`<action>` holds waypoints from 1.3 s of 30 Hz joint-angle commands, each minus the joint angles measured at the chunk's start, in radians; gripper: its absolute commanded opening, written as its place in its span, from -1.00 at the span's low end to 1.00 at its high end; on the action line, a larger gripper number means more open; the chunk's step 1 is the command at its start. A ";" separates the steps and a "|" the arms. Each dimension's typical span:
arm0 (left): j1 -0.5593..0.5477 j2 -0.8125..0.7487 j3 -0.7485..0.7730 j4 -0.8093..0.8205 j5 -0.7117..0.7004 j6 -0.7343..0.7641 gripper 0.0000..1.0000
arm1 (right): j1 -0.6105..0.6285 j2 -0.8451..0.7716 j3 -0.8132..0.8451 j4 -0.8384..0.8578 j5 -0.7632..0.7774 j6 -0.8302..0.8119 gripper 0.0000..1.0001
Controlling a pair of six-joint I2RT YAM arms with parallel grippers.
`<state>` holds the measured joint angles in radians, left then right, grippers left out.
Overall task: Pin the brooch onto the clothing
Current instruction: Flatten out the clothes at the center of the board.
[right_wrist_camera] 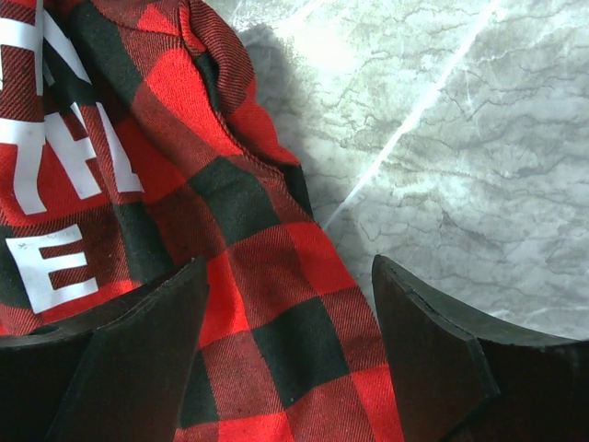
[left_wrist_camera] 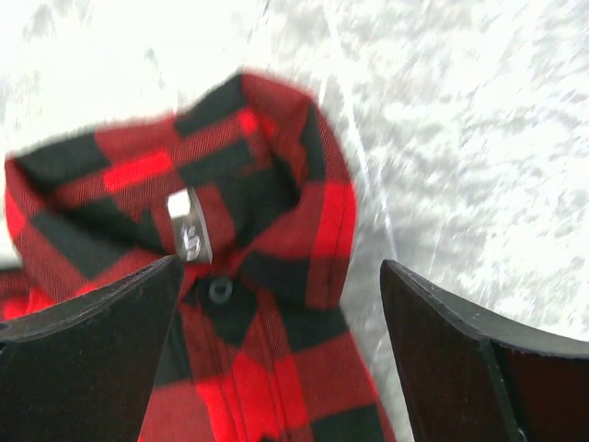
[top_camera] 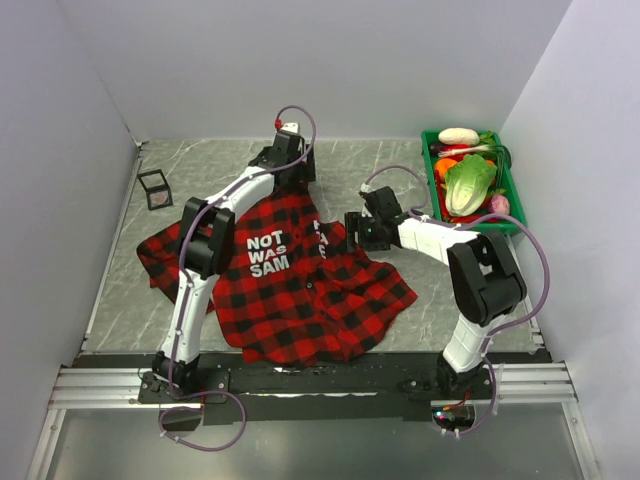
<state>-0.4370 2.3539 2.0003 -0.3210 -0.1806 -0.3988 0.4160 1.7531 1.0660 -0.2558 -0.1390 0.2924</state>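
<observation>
The plaid shirt [top_camera: 300, 300] lies spread face-up on the bench [top_camera: 115, 295], lettering showing, a flat ground for pinning; the left fingers [left_wrist_camera: 92, 354] gape wide over its collar [left_wrist_camera: 267, 157]; the right fingers [right_wrist_camera: 120, 359] stand wide astride its edge, likely to smooth it; no brooch shows anywhere.

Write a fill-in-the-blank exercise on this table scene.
1. The left gripper is open over the ____ of the shirt.
2. The shirt is red-and-____ plaid.
3. The vegetables lie in a ____ basket.
4. The right gripper has its jaws ____.
Missing words: collar; black; green; open.
</observation>
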 commanded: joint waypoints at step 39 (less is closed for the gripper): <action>0.181 -0.326 -0.402 0.533 0.305 -0.146 -0.98 | 0.145 -0.346 -0.006 -0.220 0.342 -0.098 -1.00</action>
<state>-0.2916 2.1231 1.6634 0.0872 0.1101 -0.4976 0.4503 1.4498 1.0798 -0.3790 0.1196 0.2203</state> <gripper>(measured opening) 0.023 0.012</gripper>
